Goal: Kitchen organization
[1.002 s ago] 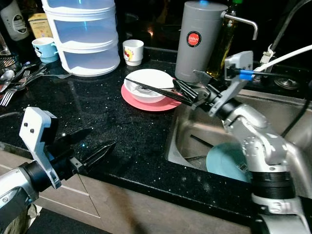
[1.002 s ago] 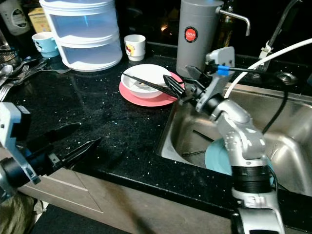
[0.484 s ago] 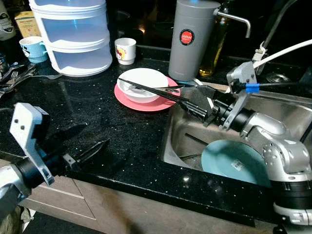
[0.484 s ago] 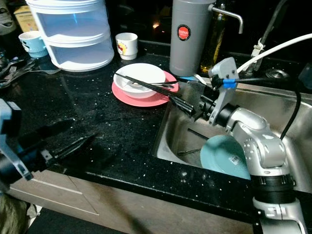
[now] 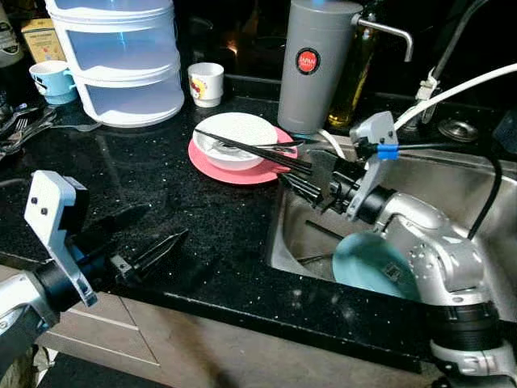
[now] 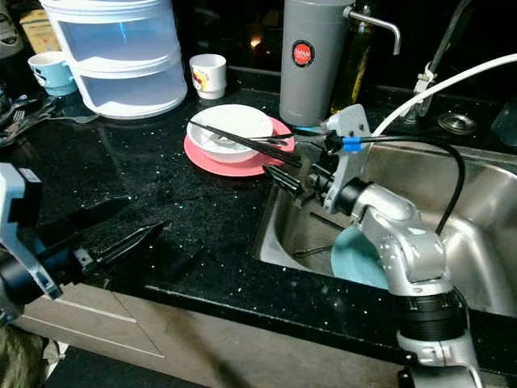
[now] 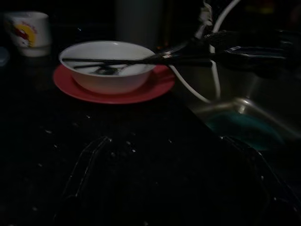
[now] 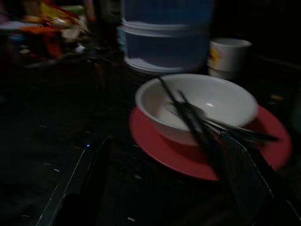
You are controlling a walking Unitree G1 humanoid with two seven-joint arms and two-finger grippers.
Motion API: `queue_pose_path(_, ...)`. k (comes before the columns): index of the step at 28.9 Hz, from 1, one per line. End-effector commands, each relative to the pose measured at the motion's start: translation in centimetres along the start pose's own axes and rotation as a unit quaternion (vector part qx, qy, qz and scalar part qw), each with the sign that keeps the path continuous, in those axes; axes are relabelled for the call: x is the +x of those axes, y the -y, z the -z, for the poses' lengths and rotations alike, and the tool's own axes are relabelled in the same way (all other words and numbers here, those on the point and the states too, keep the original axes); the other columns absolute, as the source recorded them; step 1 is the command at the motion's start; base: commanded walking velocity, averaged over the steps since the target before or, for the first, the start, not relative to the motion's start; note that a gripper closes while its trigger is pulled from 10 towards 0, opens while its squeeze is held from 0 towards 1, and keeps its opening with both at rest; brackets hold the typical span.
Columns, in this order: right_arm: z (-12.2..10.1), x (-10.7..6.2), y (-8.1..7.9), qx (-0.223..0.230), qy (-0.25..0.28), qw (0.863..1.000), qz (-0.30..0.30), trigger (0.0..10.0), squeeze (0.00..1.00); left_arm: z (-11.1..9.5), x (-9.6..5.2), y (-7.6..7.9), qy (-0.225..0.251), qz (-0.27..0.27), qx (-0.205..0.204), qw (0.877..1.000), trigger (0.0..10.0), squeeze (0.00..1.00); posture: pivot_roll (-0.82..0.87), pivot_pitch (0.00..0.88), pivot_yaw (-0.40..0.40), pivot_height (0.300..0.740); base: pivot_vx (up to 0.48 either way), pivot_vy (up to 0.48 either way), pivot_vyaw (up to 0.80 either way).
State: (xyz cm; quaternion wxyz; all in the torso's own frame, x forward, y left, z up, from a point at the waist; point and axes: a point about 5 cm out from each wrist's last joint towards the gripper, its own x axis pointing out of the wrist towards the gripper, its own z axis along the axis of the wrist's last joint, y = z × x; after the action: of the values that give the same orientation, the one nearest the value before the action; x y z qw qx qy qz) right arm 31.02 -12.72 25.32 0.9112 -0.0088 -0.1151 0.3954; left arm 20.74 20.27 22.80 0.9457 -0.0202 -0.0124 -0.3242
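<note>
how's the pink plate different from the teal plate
The pink plate lies flat on the black counter; the teal plate sits tilted down in the sink. The pink plate carries a white bowl with chopsticks across it; the teal plate carries nothing. Both are round.

Left gripper [image 5: 148, 237], fingers parted, extends forward at lower left; right gripper [image 5: 297, 175], fingers parted, reaches leftward from bent silver arm.

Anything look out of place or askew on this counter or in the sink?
Dark chopsticks lie slanted across the white bowl on the red plate, their ends overhanging the rim toward the right gripper. A teal plate leans tilted inside the sink.
</note>
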Motion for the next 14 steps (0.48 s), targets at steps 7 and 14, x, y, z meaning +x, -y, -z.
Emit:
queue_pose_path(7, -0.8, 1.4, -1.2, 0.022, 0.023, 0.999, 0.006, 10.0, 0.0, 0.2, 0.9, 0.6, 0.007, 0.008, -0.005, 1.0, 10.0, 0.0, 0.07, 0.0, -0.033, 0.74, 0.0, 0.0, 0.0)
queue_pose_path(14, 0.0, 1.7, -1.5, 0.037, 0.004, 0.999, 0.028, 10.0, 0.0, 0.1, 1.1, 0.7, 0.01, 0.009, -0.007, 1.0, 10.0, 0.0, 0.07, 0.0, -0.032, 0.74, 0.0, 0.0, 0.0)
